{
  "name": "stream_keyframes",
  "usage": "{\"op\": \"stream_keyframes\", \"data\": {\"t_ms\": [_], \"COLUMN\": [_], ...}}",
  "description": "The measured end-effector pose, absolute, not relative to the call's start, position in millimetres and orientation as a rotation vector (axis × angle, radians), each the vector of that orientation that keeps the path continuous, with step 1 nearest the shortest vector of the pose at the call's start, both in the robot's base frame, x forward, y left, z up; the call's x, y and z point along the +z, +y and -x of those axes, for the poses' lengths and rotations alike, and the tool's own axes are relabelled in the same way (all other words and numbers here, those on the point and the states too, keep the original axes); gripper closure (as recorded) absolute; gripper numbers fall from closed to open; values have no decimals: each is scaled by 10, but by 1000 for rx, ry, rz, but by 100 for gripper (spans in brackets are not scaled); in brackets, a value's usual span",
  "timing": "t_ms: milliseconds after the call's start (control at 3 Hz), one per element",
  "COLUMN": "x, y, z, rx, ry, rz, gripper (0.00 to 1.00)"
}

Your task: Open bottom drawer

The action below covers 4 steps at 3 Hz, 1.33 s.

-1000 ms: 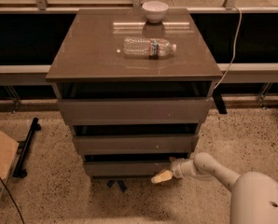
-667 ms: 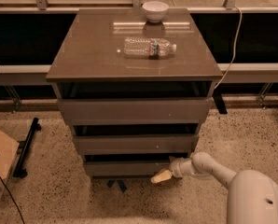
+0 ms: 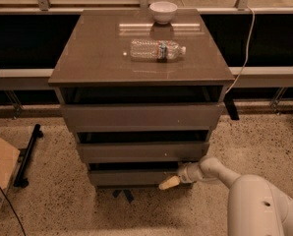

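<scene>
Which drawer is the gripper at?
The bottom drawer, narrowest front: the gripper is at its right end, below the middle drawer and top drawer.

1. Cannot see inside the bottom drawer; dark above its front.
2. Cannot tell whether the gripper, low at that front's right end, touches it; cropped by the bottom edge, the arm behind it.
3. Cannot read the water bottle label; too small.
4. Cropped at the left edge, a cardboard box.
</scene>
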<state>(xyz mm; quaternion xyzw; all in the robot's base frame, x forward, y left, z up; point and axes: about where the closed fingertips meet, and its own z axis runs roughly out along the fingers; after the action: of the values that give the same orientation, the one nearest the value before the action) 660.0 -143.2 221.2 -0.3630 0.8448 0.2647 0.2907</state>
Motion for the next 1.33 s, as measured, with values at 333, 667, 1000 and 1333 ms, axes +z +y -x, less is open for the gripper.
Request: {"op": "stream_keyframes", "data": {"t_ms": [333, 667, 1000, 1333], "x": [2088, 2081, 2081, 2070], "y": [-1529, -1678, -1681, -1797], "z": [-6610, -6537, -6530, -6232], "rx": [699, 676, 675, 653], "ry": [2302, 2339, 2340, 2404], "rz": [941, 917, 917, 914], "gripper": [19, 42, 72, 95]}}
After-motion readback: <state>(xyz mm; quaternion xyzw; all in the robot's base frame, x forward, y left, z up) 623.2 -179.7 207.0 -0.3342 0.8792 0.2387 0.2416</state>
